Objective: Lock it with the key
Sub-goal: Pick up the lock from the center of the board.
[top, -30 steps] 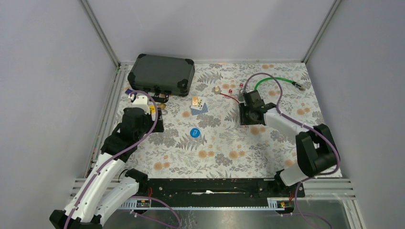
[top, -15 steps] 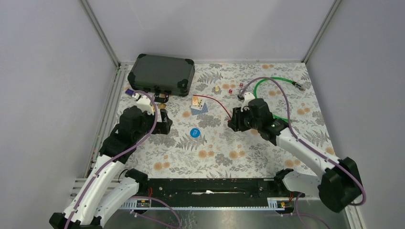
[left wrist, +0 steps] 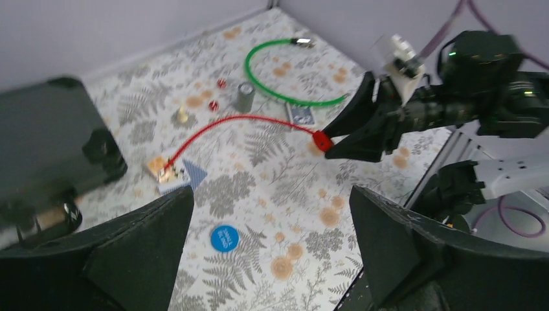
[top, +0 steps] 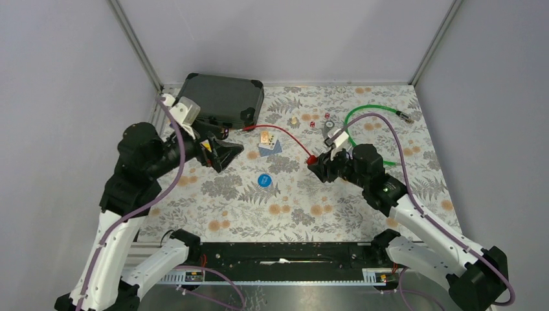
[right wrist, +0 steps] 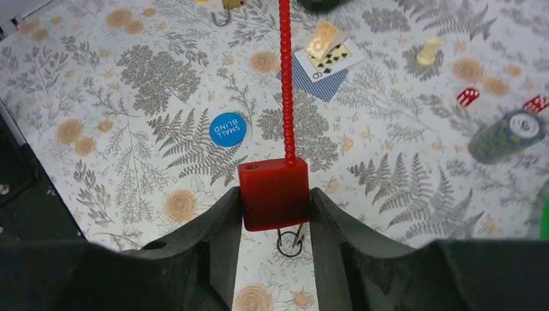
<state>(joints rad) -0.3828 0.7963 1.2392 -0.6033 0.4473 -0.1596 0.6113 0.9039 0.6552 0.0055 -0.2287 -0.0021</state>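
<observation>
The right gripper [right wrist: 275, 199] has its jaws about half closed on the red lock [right wrist: 274, 191]. One dark finger [right wrist: 213, 240] presses against each side of the square body, so the lock sits upright and squarely between them. From the top of the lock the red cable [right wrist: 285, 78] runs straight away from the wrist camera and passes beside the playing cards [right wrist: 327, 55]. Just under the lock a small metal ring [right wrist: 289, 246] shows, with what looks like a key on it; whether the key sits in the lock cannot be told. In the top view this gripper is over the middle of the flowered table [top: 311, 214], with the lock at its tip. From there the cable curves off to the left and ends near the front edge of the dark case [top: 220, 100]; what that end is fixed to cannot be made out. The left gripper [top: 230, 157] hovers near the case, pointing toward the right arm. Its jaws are spread fully wide and have hold of nothing. In its own wrist view the two fingers [left wrist: 129, 253] stand far apart, with the blue disc [left wrist: 224, 238] lying on the table between them and the held lock across from them.
</observation>
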